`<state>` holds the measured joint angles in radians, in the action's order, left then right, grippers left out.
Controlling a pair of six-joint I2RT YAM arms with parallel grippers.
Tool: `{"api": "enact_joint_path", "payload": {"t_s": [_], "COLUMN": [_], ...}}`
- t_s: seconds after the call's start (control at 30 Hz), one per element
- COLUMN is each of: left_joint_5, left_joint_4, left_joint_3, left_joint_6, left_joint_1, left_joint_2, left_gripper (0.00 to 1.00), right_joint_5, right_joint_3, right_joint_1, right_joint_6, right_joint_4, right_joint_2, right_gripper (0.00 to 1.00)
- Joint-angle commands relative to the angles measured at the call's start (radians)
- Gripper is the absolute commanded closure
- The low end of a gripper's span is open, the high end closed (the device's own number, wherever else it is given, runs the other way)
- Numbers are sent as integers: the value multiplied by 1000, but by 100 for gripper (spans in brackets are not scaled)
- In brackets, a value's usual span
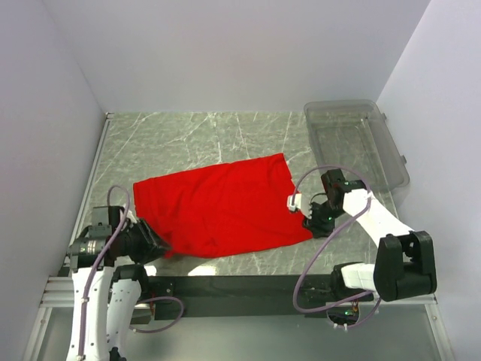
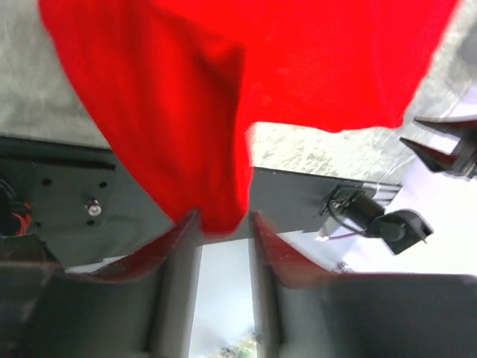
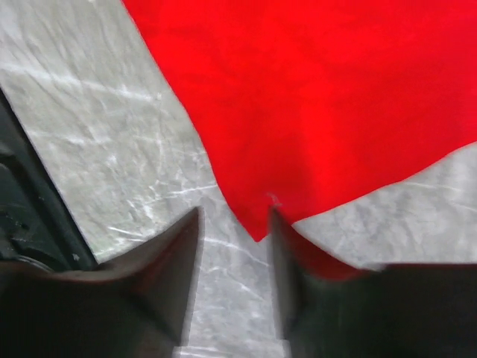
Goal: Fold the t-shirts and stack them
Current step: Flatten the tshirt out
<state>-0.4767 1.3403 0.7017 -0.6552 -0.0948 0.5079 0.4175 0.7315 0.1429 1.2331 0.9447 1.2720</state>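
A bright red t-shirt [image 1: 225, 207] lies spread on the marble table, with a long edge toward me. My left gripper [image 1: 161, 245] is at its near-left corner. In the left wrist view the gripper [image 2: 223, 218] is open, and a corner of the shirt [image 2: 194, 112] hangs down between its fingertips. My right gripper [image 1: 307, 215] is at the shirt's near-right corner. In the right wrist view the gripper [image 3: 235, 215] is open and low over the table. The pointed corner of the shirt [image 3: 313, 104] sits between its fingertips, against the right one. No neck label shows.
A clear plastic bin [image 1: 392, 154] stands at the back right of the table. White walls close in the table on the left, back and right. A black base rail [image 1: 240, 286] runs along the near edge and also shows in the left wrist view [image 2: 67, 194].
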Motion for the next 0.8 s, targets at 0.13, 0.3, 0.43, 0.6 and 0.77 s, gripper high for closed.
{"api": "enact_joint_path", "payload": {"t_s": [0.13, 0.3, 0.43, 0.6, 0.77], "left_joint_5": [-68, 19, 220, 345, 470], "left_joint_4": [33, 7, -252, -727, -929], "left_joint_3": [231, 317, 236, 18, 50], "left_joint_6": [91, 106, -64, -241, -158], "left_joint_1": [3, 1, 1, 3, -13], "left_joint_2": [14, 46, 46, 202, 522], "left_gripper": [33, 28, 28, 27, 26], "right_joint_5": [187, 283, 183, -68, -103], "right_joint_3": [252, 451, 578, 831, 1103], "right_joint_1": [-57, -54, 1, 72, 67], "right_joint_6": [13, -272, -671, -854, -905], "right_joint_4": [114, -25, -334, -394, -317], "right_joint_2": [15, 156, 332, 626, 839], "right_gripper": [37, 37, 37, 36, 35]}}
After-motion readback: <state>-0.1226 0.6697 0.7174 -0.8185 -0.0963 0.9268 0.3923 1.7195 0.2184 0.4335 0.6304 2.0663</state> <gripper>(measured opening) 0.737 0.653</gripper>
